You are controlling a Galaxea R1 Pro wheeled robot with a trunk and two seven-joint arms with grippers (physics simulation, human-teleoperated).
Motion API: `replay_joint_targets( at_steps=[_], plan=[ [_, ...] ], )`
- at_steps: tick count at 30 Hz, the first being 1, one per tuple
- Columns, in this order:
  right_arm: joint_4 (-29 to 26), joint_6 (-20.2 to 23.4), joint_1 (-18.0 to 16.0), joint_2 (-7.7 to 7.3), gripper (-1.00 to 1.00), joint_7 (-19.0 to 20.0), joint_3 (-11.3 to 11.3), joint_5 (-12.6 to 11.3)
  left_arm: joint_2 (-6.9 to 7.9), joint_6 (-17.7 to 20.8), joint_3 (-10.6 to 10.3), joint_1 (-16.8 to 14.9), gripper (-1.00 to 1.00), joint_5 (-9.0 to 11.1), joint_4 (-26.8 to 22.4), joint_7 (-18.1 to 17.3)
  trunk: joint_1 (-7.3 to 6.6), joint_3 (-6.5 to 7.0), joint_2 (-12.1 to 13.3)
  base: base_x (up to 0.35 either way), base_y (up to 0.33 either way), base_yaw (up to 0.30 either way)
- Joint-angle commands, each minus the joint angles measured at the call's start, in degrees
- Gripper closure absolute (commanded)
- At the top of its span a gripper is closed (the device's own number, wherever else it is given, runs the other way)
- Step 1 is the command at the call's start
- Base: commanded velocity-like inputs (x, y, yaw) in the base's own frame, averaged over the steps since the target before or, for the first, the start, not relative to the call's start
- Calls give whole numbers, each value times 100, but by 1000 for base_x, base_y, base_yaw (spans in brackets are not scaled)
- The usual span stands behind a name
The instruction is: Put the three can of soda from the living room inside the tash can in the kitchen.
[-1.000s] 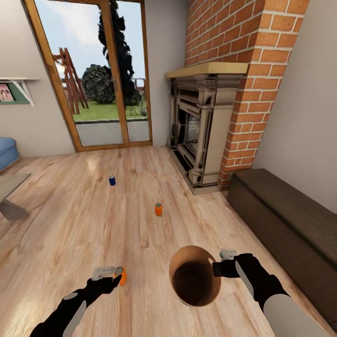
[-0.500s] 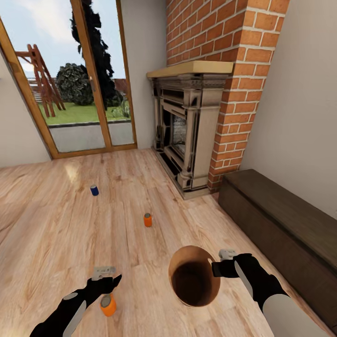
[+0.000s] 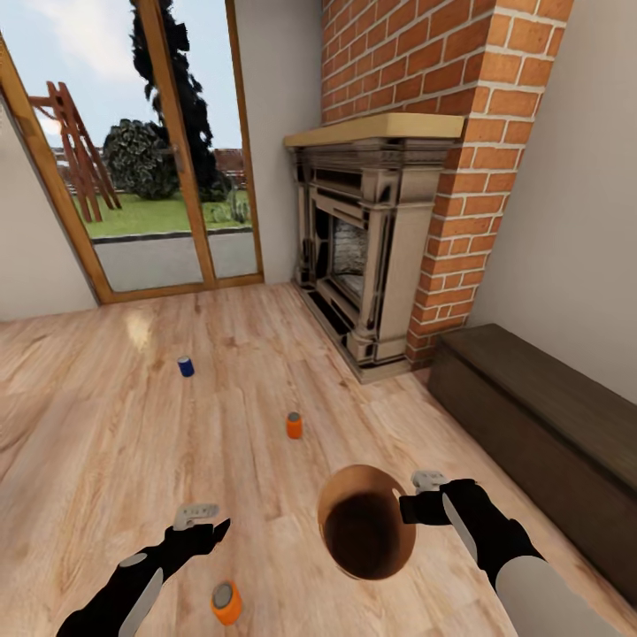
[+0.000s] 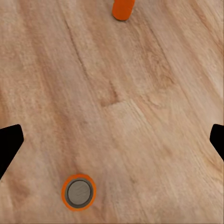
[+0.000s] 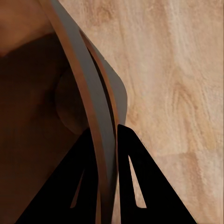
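Note:
Three cans of soda stand upright on the living room's plank floor: a dark blue can (image 3: 186,366) farthest off, an orange can (image 3: 294,425) in the middle, and a nearer orange can (image 3: 226,602) just behind and beside my left gripper (image 3: 215,529). That gripper hangs open above the floor. In the left wrist view (image 4: 112,142) the near can's silver top (image 4: 79,192) lies off to one side, not between the fingers; the middle orange can (image 4: 123,8) shows farther on. My right gripper (image 3: 407,510) is shut on the rim (image 5: 91,107) of the tash can (image 3: 363,531), held tilted in the air.
A beige ornate fireplace (image 3: 354,257) with a red brick chimney (image 3: 460,106) stands ahead on the right. A long dark wooden bench (image 3: 540,416) runs along the right wall. Wood-framed glass doors (image 3: 159,177) are at the back left.
The view has panned right and advanced, so all cans have slid down the picture. The near orange can now sits below my left gripper. Both arms keep their pose.

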Motion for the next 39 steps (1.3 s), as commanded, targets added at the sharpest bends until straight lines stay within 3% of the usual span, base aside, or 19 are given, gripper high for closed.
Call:
replay_joint_targets(
  at_steps=[1,16,27,29,34,39],
  plan=[
    [-2,18,-2,1,100,32,-8,-109,0,-1,0,-1,-100,1,0,1,0,1,0,76,236,0],
    [39,25,-2,5,100,29,-6,-111,1,-1,0,4,-100,-5,0,2,0,1,0,118,62,0],
    [18,120,-27,10,100,22,-11,-121,1,7,8,-3,-100,3,0,2,0,1,0,124,264,0],
    [13,320,-63,21,100,27,-4,-122,0,7,5,-3,-100,3,0,2,0,1,0,12,303,0],
    [-30,1726,-498,-18,100,38,-12,-109,0,3,1,0,-100,-4,3,18,0,1,0,4,177,0],
    [-39,2036,-718,-84,100,38,-28,-97,-3,0,0,4,-100,-6,2,38,0,1,0,1,44,0]
  ],
)
